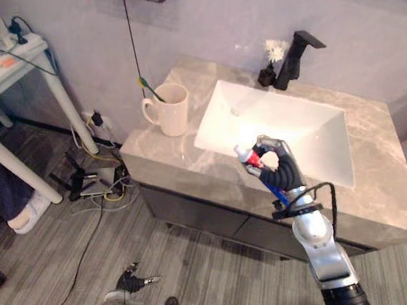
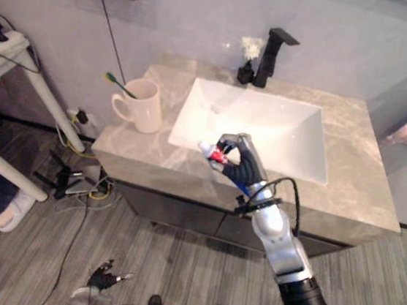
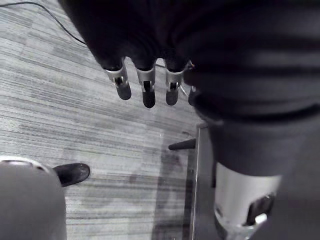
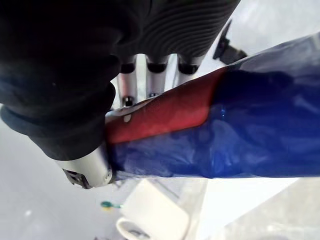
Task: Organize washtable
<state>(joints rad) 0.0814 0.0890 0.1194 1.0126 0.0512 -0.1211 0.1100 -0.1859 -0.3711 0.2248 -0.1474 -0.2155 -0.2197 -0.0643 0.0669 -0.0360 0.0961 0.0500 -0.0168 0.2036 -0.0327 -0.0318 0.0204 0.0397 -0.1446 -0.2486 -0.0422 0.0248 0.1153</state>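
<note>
Right hand (image 1: 279, 165) curled round a red-and-blue toothpaste tube (image 1: 246, 156), cap end pointing toward 9 o'clock. It hangs over the front rim of the basin (image 1: 280, 124), clear of the tabletop (image 1: 384, 180). In the right wrist view, fingers (image 4: 152, 85) and thumb pinch the tube near its red band, and the blue tail runs out past the wrist.

Left hand (image 3: 146, 85) low by the floor, fingers loose, holding nothing.

The white mug (image 1: 170, 109) stands on the tabletop at 10 o'clock from the tube, well apart from it. A green-tipped toothbrush (image 1: 150, 89) leans out of it. Black faucet (image 1: 297, 56) at 12 o'clock, behind the basin.

We judge the step in hand to be carrying the tube across to the mug. To do it well:
- Keep the pinch steady, since the tube is soft and may fold.
- Travel above the mug's rim.
- Tip the tube upright before lowering it.
- Enter on the side away from the toothbrush, so the handle is not knocked and the mug does not tip.

Count: one tube, one mug, one toothbrush, one faucet, one basin.
</note>
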